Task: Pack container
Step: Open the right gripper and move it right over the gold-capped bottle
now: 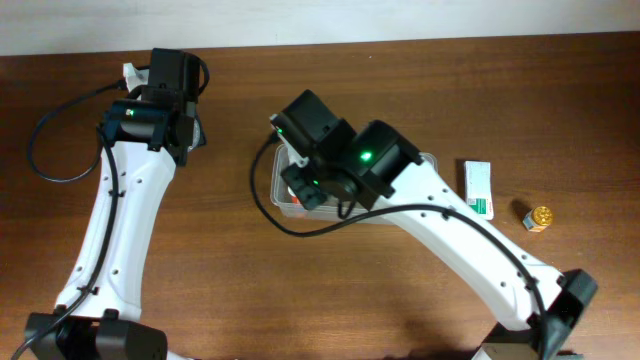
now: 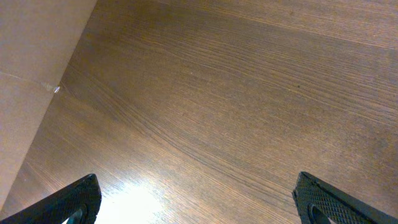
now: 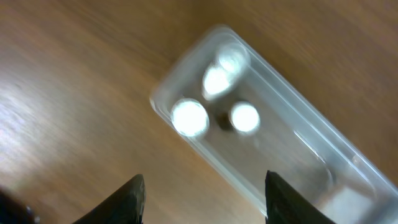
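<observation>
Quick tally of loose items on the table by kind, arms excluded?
Clear container: 1
White-and-green box: 1
Small bottle with yellow cap: 1
Total: 3
The contents of the tub are too blurred to count.

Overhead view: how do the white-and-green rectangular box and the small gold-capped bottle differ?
The white-and-green rectangular box is flat and oblong; the small gold-capped bottle looks round from above. The box is clearly larger than the bottle. The box lies nearer the clear plastic container; the bottle sits farther right. Both rest on the brown wooden table, outside the container.
</observation>
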